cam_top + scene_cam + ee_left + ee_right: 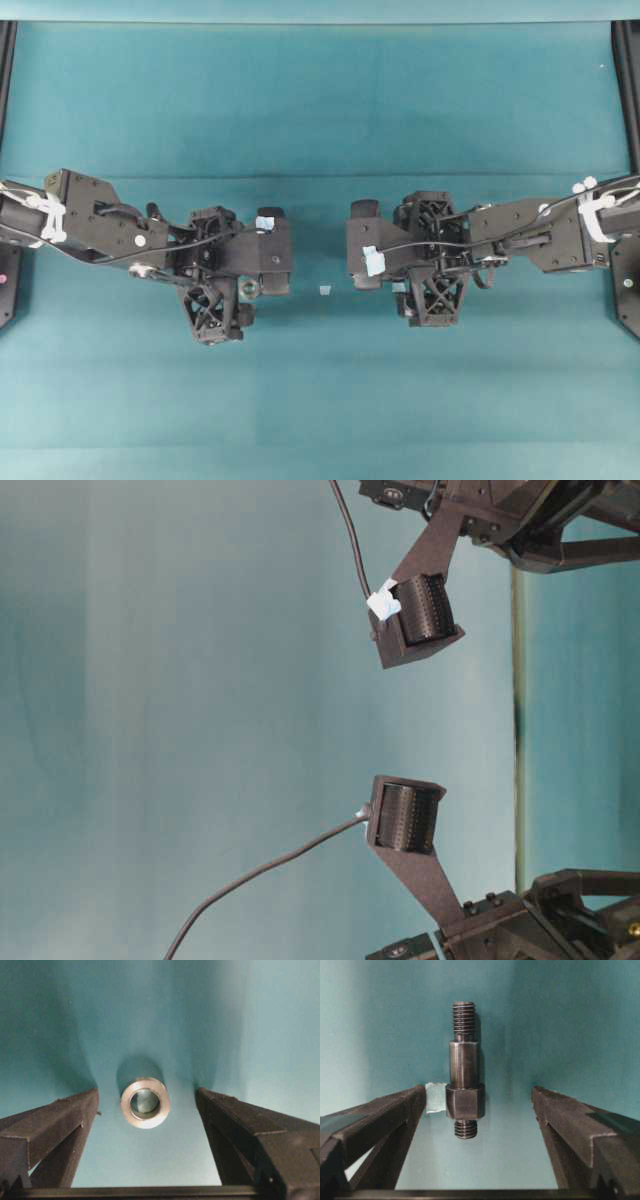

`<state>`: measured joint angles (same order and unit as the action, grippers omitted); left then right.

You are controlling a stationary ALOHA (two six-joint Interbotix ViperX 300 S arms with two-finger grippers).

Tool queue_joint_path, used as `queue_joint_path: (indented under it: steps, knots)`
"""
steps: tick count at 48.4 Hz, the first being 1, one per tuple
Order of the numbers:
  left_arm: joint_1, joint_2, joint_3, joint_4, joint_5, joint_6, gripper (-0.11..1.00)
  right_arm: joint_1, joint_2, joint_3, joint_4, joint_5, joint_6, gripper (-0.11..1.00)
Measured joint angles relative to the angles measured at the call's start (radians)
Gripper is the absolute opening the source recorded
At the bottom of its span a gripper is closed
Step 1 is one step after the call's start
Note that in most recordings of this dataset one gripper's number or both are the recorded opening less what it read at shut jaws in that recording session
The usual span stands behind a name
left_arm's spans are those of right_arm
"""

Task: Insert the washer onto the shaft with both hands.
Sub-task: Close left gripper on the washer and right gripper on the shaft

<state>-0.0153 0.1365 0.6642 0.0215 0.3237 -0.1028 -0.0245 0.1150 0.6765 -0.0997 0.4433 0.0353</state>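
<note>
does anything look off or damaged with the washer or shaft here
Nothing stands out. The washer sits intact on the teal mat between the open left gripper fingers; the shaft lies straight and undamaged between the open right gripper fingers.

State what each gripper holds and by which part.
Nothing held. The washer lies between the open left fingers; the shaft lies between the open right fingers.

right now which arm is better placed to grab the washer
Left. The washer lies on the mat between the left gripper's open jaws. The right gripper straddles the shaft instead.
</note>
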Motion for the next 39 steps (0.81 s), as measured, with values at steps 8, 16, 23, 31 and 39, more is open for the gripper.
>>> queue_joint_path:
  steps: [8, 16, 23, 31, 39]
  knots:
    - [0.002, -0.003, 0.002, -0.002, 0.000, 0.000, 0.86, 0.000, 0.000, 0.000, 0.000, 0.000, 0.000, 0.82]
    - [0.003, -0.005, 0.002, 0.002, 0.002, 0.000, 0.64, 0.002, 0.002, 0.000, 0.000, 0.002, 0.000, 0.58]
    - [0.005, -0.003, 0.002, 0.005, 0.002, 0.003, 0.44, 0.005, -0.005, 0.002, 0.002, 0.003, 0.000, 0.23]
    - [0.005, -0.003, 0.002, 0.005, 0.005, 0.003, 0.36, 0.003, -0.002, 0.002, 0.002, 0.003, 0.000, 0.02]
    - [0.005, -0.003, 0.002, 0.005, 0.006, 0.003, 0.36, -0.002, 0.000, 0.002, 0.000, 0.002, 0.000, -0.01]
